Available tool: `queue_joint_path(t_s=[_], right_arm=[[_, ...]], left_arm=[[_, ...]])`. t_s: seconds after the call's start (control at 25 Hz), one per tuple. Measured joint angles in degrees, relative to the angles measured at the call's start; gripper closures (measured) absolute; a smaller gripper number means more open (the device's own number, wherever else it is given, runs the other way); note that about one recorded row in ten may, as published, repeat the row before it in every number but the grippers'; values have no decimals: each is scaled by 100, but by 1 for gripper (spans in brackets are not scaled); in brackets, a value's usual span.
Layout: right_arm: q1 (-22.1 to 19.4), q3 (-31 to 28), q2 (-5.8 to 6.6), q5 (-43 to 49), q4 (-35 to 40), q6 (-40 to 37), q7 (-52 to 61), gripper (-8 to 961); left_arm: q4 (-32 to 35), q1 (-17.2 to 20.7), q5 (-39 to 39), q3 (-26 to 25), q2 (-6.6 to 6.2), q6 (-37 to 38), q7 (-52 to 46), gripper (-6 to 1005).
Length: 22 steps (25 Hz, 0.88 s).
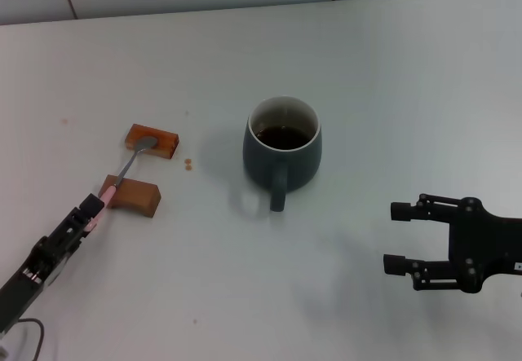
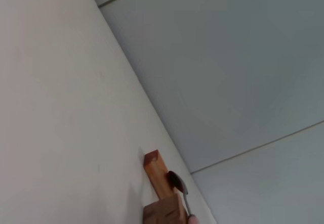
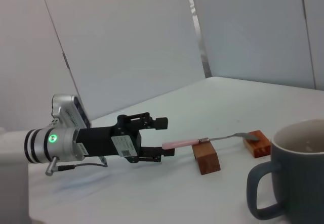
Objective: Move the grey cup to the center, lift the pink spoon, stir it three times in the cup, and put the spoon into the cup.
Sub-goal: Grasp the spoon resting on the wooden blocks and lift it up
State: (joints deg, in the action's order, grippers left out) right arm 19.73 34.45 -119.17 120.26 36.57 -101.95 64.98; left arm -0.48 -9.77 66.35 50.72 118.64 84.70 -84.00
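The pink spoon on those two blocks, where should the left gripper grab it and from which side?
Probably the pink handle end. The pink spoon bridges two brown blocks, bowl on the far one, handle overhanging the near one toward the robot's left, clear of the table. The left gripper already faces that tip, open, so closing on it end-on from the left looks best.

Cup (image 1: 282,147) stands mid-bench (image 1: 391,76), handle toward the robot, liquid (image 1: 283,137) inside. Two blocks left of it: far block (image 1: 152,141) and near block (image 1: 130,195). Spoon (image 1: 126,168) bridges them, bowl on the far block, handle over the near one. Left claw (image 1: 92,213) at the handle's end. Right claw (image 1: 399,237) near the cup's right, closer to the robot, apart from it.
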Motion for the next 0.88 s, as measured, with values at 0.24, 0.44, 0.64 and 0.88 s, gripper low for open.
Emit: queue_joint_path(t_s=[0.24,0.44,0.64,0.88], right_arm=[[11,0,0,15,0,-1,7,142],[30,0,0,15,0,0,10,142],[44,0,0,15,0,0,12,142],[48,0,0,15,0,10,14,143]], left_arm=[[-30,-56,17,-10,-6,-77,-49,215],[-30,-93,18,-20,-7,-151,-139,216],[-33,-164,19,-18,1,-197,-169,216],[-58,-238,18,-27,18,-252,-216,216]])
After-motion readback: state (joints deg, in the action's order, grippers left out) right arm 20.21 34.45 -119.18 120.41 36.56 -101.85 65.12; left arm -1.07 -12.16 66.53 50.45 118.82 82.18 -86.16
